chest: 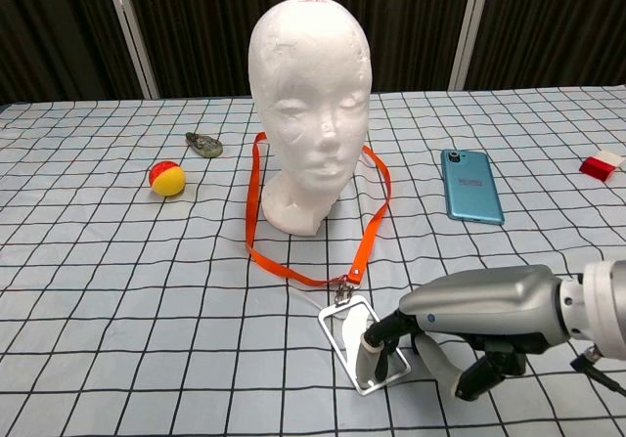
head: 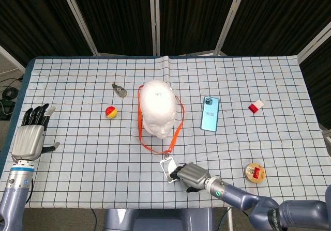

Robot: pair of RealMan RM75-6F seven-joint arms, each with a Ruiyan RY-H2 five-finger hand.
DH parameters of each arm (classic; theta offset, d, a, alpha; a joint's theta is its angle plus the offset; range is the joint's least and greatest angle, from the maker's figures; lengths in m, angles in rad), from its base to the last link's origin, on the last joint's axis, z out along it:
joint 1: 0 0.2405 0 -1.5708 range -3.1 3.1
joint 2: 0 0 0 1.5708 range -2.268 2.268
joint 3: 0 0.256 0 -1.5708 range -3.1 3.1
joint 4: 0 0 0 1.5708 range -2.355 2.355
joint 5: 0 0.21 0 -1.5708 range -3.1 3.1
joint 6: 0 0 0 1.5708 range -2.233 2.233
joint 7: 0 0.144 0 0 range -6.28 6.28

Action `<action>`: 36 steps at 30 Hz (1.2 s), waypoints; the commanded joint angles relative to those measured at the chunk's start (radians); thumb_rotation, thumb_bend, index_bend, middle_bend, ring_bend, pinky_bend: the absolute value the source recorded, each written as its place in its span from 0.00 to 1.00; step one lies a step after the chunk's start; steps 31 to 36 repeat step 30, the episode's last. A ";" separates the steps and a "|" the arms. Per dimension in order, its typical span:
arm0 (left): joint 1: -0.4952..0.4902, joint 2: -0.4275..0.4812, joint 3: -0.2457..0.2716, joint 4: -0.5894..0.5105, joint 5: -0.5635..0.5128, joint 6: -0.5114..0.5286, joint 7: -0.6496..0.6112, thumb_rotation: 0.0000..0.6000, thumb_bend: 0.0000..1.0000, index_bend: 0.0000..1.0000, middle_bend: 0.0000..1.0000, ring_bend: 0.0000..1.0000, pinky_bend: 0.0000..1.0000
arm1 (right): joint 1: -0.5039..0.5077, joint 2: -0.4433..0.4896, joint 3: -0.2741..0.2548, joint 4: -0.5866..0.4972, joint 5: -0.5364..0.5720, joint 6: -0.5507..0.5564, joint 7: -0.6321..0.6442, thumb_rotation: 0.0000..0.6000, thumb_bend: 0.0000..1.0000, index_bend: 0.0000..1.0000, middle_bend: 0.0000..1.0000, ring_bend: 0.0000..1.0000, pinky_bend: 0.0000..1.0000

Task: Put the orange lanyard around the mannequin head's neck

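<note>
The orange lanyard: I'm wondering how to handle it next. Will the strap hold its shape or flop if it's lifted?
Probably floppy: the orange lanyard lies as a flat ribbon draped round the mannequin head, bending where it meets the cloth. The badge holder, held by the right hand, looks stiffer and would likely hang as the low point.
</note>
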 commanded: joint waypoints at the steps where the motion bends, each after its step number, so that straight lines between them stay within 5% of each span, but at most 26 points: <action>1: 0.000 0.000 -0.001 0.000 -0.001 -0.001 0.001 1.00 0.00 0.00 0.00 0.00 0.00 | -0.002 0.015 -0.009 -0.019 -0.016 0.003 0.003 1.00 0.98 0.30 0.29 0.22 0.29; 12: 0.014 0.007 0.006 -0.006 0.017 0.010 -0.009 1.00 0.00 0.00 0.00 0.00 0.00 | -0.092 0.200 -0.038 -0.102 -0.239 0.252 0.043 1.00 0.98 0.30 0.29 0.22 0.30; 18: 0.035 0.020 0.020 -0.012 0.049 0.032 -0.035 1.00 0.00 0.00 0.00 0.00 0.00 | -0.225 0.298 -0.056 0.010 -0.377 0.553 0.004 1.00 0.95 0.30 0.28 0.22 0.29; 21: 0.050 0.025 0.030 -0.010 0.071 0.047 -0.052 1.00 0.00 0.00 0.00 0.00 0.00 | -0.314 0.309 -0.044 0.112 -0.387 0.721 0.003 1.00 0.79 0.25 0.22 0.20 0.20; 25: 0.069 0.028 0.047 0.003 0.100 0.062 -0.077 1.00 0.00 0.00 0.00 0.00 0.00 | -0.428 0.264 -0.009 0.253 -0.329 0.897 0.016 1.00 0.21 0.11 0.05 0.03 0.01; 27: 0.075 0.029 0.052 0.010 0.109 0.066 -0.086 1.00 0.00 0.00 0.00 0.00 0.00 | -0.463 0.247 0.004 0.290 -0.292 0.929 0.017 1.00 0.04 0.05 0.00 0.00 0.00; 30: 0.085 0.028 0.058 0.022 0.124 0.075 -0.100 1.00 0.00 0.00 0.00 0.00 0.00 | -0.519 0.230 0.032 0.312 -0.207 0.966 0.045 1.00 0.00 0.00 0.00 0.00 0.00; 36: 0.085 0.028 0.058 0.022 0.124 0.075 -0.100 1.00 0.00 0.00 0.00 0.00 0.00 | -0.519 0.230 0.032 0.312 -0.207 0.966 0.045 1.00 0.00 0.00 0.00 0.00 0.00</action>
